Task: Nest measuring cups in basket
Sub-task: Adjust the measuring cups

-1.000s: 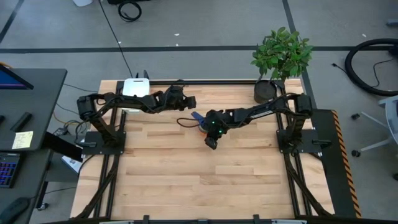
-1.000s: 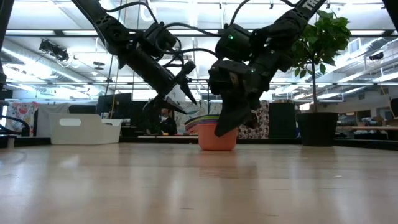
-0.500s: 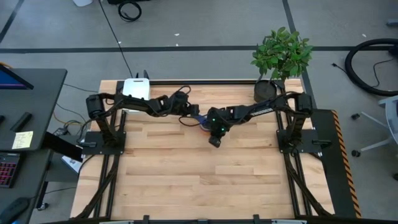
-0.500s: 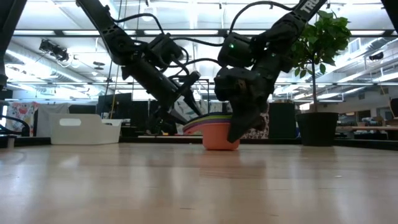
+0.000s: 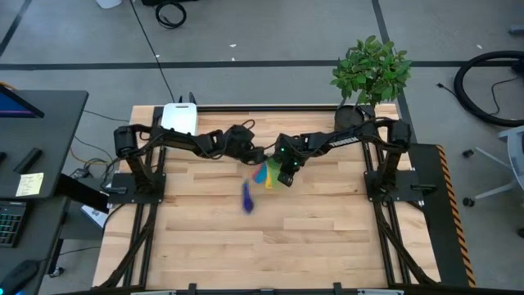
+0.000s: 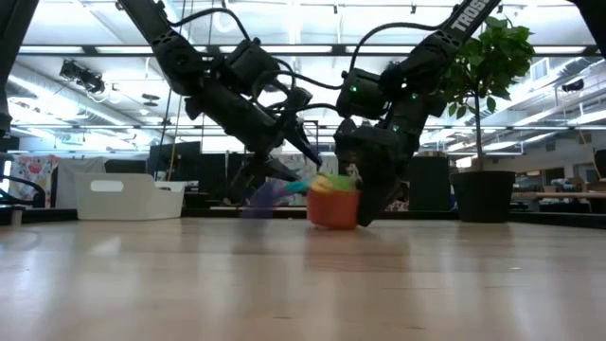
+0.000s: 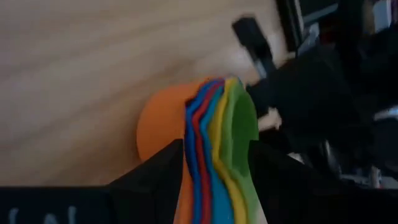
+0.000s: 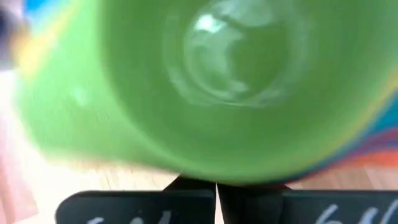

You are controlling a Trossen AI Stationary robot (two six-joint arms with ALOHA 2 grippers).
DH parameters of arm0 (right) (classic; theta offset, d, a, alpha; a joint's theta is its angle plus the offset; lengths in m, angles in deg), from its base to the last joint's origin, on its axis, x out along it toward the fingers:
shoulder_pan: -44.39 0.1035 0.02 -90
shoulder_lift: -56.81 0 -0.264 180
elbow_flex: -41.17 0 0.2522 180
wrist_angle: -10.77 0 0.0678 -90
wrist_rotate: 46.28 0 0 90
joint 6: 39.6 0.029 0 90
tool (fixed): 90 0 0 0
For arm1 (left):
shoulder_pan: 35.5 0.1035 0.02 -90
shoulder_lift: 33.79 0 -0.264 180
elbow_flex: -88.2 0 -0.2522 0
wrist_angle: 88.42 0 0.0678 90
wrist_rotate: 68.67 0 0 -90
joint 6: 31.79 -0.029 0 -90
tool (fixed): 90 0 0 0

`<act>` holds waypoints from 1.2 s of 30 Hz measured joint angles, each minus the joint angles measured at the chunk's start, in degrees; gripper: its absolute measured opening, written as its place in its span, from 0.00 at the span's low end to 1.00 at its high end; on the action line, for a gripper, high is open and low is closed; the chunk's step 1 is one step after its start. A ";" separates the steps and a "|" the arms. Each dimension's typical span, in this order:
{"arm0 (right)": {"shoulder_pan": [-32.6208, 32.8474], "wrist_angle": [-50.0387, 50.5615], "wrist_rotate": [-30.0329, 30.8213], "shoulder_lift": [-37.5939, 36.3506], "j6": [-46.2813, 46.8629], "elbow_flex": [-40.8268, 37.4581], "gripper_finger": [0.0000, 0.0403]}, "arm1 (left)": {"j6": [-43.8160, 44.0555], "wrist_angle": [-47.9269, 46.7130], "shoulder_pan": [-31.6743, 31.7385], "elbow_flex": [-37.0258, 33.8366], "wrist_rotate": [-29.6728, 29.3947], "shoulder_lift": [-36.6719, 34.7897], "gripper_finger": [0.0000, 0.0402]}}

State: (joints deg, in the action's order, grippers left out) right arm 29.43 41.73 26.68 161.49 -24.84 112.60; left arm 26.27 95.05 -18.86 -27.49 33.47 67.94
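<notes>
The nested measuring cups (image 5: 266,174) lie tipped at mid-table, orange bowl (image 7: 163,122) outermost, green cup (image 8: 236,68) innermost with its mouth toward my right gripper. A dark blue cup (image 5: 246,197) shows as a blur on the table, near side of the stack. My left gripper (image 5: 255,156) is open, its fingers either side of the stacked handles. My right gripper (image 5: 285,175) is shut against the stack's right side. The white basket (image 5: 179,117) stands at the far left edge. My left gripper has the stacked handles (image 7: 214,163) between its open fingers, coming slanting down from the table's left, along the handles. The handles fill the gap; whether both fingers touch them I cannot tell. My right gripper's shut fingers (image 8: 216,190) meet the stack just under the green cup's rim (image 8: 205,175), slanting down from the right. The cup hides the exact place of contact. The stack (image 6: 333,204) leans on the table.
A potted plant (image 5: 350,119) stands at the far right corner. The near half of the wooden table (image 5: 270,246) holds nothing but the blue cup. The basket (image 6: 128,196) is on the far side of the left arm.
My left gripper has come down and toward the table's right until its fingers straddle the handles. My right gripper has shifted slightly toward the far edge. The stack, upright before, has tipped over, and the dark blue cup has shot out toward the near edge.
</notes>
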 joint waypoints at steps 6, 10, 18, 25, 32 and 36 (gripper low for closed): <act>-0.71 -0.19 -1.06 0.00 -1.03 0.04 0.01 | -0.24 0.73 -0.63 0.02 -0.85 0.00 0.46; -0.63 -0.25 -2.45 -0.06 -1.42 0.04 0.01 | -0.27 2.03 -0.34 0.02 -1.31 -0.03 0.46; -0.94 -0.07 -8.25 -0.11 0.48 0.04 0.01 | -2.91 1.72 0.56 0.04 -1.99 -0.11 0.46; -0.32 -0.61 -10.04 -0.13 2.35 0.07 0.01 | -3.25 -7.82 0.45 0.09 -1.97 -0.13 0.46; 0.26 -6.26 -11.89 -0.20 4.98 0.09 0.01 | -3.23 -5.67 -1.64 0.09 -1.96 -0.13 0.46; 0.26 -10.29 -12.94 -0.21 7.35 0.09 0.01 | -2.75 -3.63 -2.81 0.09 -2.31 -0.13 0.46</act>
State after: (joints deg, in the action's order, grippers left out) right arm 29.69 31.44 13.73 161.28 -17.48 112.69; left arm 23.52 91.42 -21.67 -27.40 31.16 67.81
